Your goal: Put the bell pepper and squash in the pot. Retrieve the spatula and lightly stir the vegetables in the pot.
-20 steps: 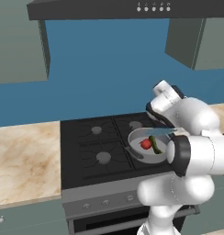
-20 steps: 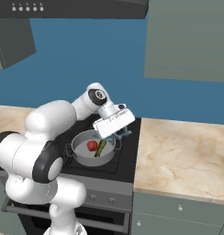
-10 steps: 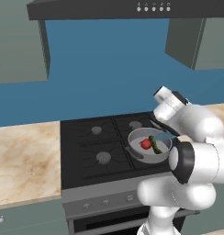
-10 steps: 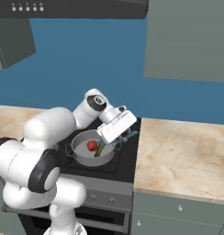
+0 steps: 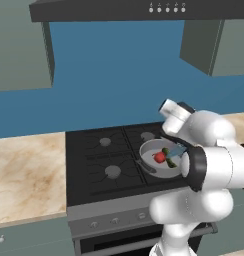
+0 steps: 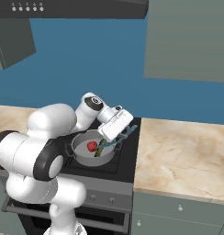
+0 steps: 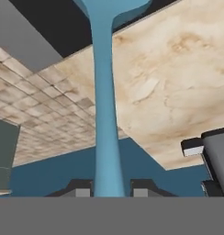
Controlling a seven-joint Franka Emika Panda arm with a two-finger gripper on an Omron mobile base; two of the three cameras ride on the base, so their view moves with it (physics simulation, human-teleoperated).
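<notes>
Right base view: my arm leans over the stove (image 6: 127, 170), spatula in hand.
Pot (image 6: 81, 146) sits on the burner; squash (image 6: 101, 149) and bell pepper (image 6: 92, 146) lie inside it; my gripper (image 7: 108, 187) is clamped on the spatula (image 7: 106, 119) handle.

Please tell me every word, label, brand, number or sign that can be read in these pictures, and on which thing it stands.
No text can be read in any view.
The range hood has a row of small white marks; they are too small to read as signs.
The stove front shows knobs without visible labels.
The pot, spatula and hand carry no lettering.
</notes>
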